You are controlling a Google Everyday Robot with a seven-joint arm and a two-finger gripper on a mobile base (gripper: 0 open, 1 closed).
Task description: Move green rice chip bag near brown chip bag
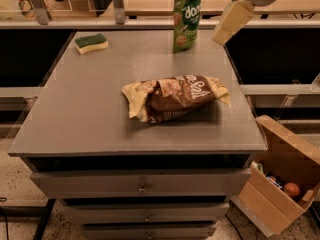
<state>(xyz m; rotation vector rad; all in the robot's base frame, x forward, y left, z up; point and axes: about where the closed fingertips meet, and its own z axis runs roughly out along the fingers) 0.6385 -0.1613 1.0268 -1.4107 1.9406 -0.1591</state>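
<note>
Green rice chip bag (186,19) upright, brown chip bag (175,98) mid-table, jaws upper right

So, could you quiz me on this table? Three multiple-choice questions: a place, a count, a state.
1. Where on the table is the sponge? A far left corner; B near right corner; C dead centre.
2. How many snack bags are on it? A one; B two; C four.
3. How is the green rice chip bag placed? A lying flat; B standing upright; C lifted off the table.
Answers: 1 A, it lies at the far left corner. 2 B, the green rice chip bag and the brown chip bag. 3 B, it stands at the far edge, while the gripper hangs apart at its right, in the view's top right.
</note>
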